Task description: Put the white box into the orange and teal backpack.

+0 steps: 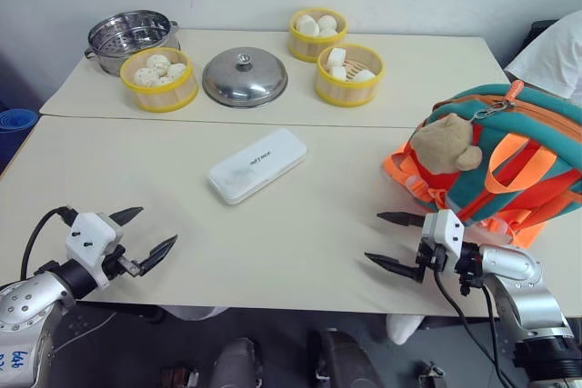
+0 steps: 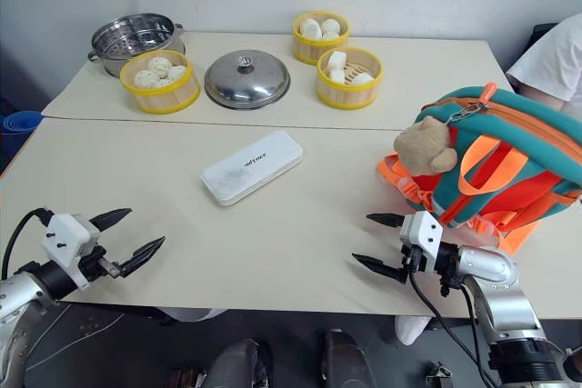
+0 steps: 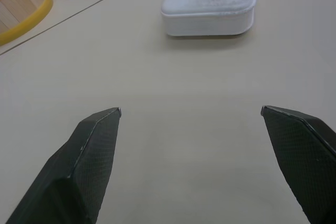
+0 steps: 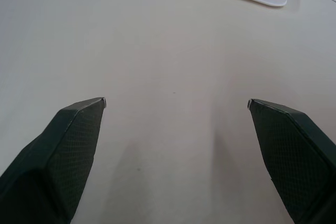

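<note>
While both arms hang over the near edge of the table (image 1: 300, 252), nothing of the task is done yet. Left gripper (image 1: 145, 235): fingers spread wide, nothing between them, pointing toward mid-table. Right gripper (image 1: 398, 243): same, wide apart and empty, sitting just in front of the backpack's orange straps, aimed leftward across the table.

Next out, the white box (image 1: 256, 164) lies flat mid-table, skewed diagonally, well apart from both grippers and untouched. Off to its right, the orange and teal backpack (image 1: 532, 147) sits on its side near the right edge, plush bear (image 1: 444, 147) on the front facing the box. Can't tell from here whether the zipper is open enough to take the box.

Far side: steel pot (image 1: 132, 38), lid (image 1: 244, 77), three bamboo steamers (image 1: 160, 79) of buns — not in the way.

Left to do, as I read it: grab the box, open or hold the bag mouth, slide it in. Basically everything.
</note>
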Robot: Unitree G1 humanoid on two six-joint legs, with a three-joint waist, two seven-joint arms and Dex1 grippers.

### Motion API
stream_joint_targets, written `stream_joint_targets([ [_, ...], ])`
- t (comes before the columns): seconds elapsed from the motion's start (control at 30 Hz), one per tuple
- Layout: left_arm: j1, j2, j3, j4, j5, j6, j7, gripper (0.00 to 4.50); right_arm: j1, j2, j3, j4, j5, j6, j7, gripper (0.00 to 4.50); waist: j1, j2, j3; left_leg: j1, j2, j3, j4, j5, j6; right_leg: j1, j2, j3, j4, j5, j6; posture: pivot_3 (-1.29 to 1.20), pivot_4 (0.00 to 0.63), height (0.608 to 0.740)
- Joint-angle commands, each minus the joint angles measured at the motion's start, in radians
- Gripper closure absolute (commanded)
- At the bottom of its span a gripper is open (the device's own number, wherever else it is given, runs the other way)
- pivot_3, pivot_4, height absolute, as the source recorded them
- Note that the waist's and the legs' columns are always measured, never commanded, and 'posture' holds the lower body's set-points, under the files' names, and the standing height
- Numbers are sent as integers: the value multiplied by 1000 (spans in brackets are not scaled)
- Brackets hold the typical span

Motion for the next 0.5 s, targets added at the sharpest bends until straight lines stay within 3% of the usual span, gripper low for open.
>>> stream_joint_targets([
  [0.03,-3,16,11,-13,9,-17,2,0,-5,12,7,-6,-4,-23,0,39,0,0,0,0,0,0,0,0,0,0,0,0,0,0,0,0,150,740],
  [0.1,-33,1,22,-16,-39,11,8,0,-33,25,7,-15,5,8,-13,39,0,0,0,0,0,0,0,0,0,0,0,0,0,0,0,0,150,740],
  [0.23,-57,10,40,-42,-88,107,34,0,-135,43,36,-211,153,335,-85,39,-10,0,0,0,0,0,1,0,0,0,0,0,2,0,0,0,150,740],
  [0.37,-123,-29,48,-89,-85,262,209,838,-331,89,140,-283,66,533,-240,897,-20,0,0,-1,0,-2,0,1,-2,-2,0,-1,4,0,0,0,150,740],
  [0.5,-203,-162,24,-144,-80,417,439,2040,-535,254,217,-98,-118,565,-493,2231,-22,-1,0,-1,0,-2,2,1,-2,-2,0,-1,5,0,0,0,150,740],
])
